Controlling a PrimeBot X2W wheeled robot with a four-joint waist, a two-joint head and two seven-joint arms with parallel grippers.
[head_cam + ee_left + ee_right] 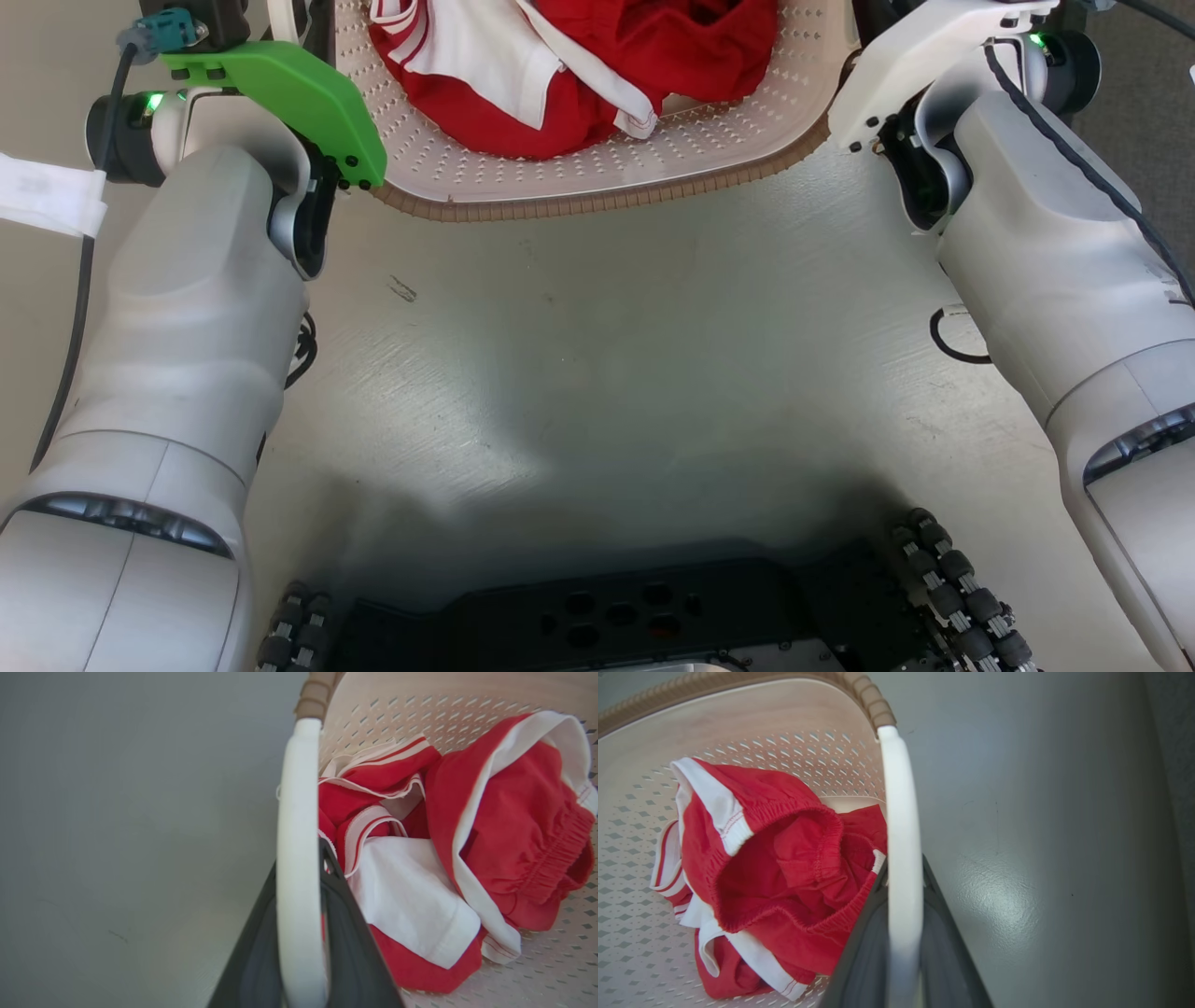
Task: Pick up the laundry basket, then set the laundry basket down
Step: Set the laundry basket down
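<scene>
The laundry basket (597,177) is a cream perforated tub with a brown woven-look rim, at the top of the head view between my two forearms. Red-and-white clothes (597,65) lie inside it. In the left wrist view my left gripper (299,856) is shut on the basket's white side handle (296,774), one dark finger on each side of it. In the right wrist view my right gripper (903,863) is shut the same way on the other white handle (899,788). Whether the basket rests on the floor or hangs just above it cannot be told.
Glossy grey floor (597,373) lies under the basket and in front of me. My dark base (644,616) and roller wheels (962,588) sit at the bottom edge. A white strip (47,201) is at the far left, a dark cable loop (948,336) at the right.
</scene>
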